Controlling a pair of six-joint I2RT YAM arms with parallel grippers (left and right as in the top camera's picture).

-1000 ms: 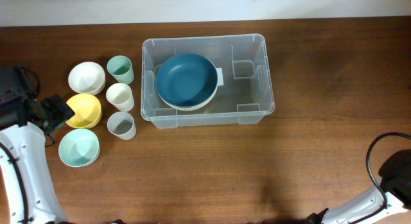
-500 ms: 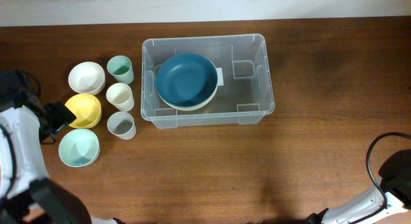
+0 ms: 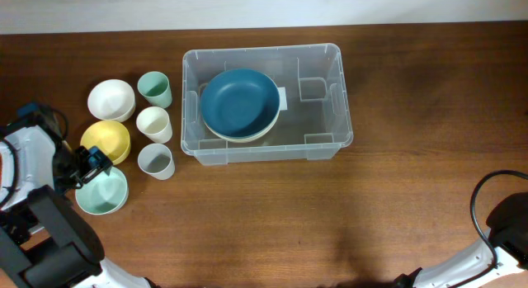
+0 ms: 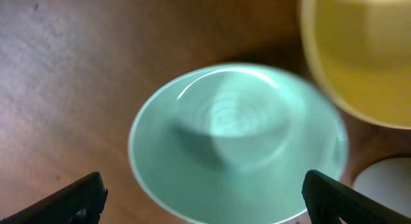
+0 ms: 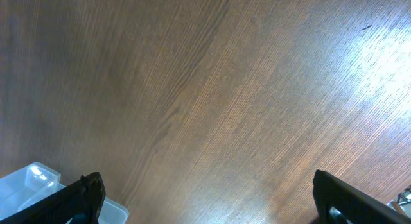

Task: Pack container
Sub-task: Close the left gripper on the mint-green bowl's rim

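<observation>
Hovering right above the mint green bowl (image 4: 237, 140), the left gripper (image 4: 202, 197) had its jaws wide apart. It needed to drop straight down so one finger went inside the rim, then squeeze gently. The container (image 3: 264, 50) sat well away, past the cups (image 3: 154, 123).

White arm links (image 3: 29, 153) with black joints, cables (image 3: 477, 207) and fingers (image 4: 70, 199).
</observation>
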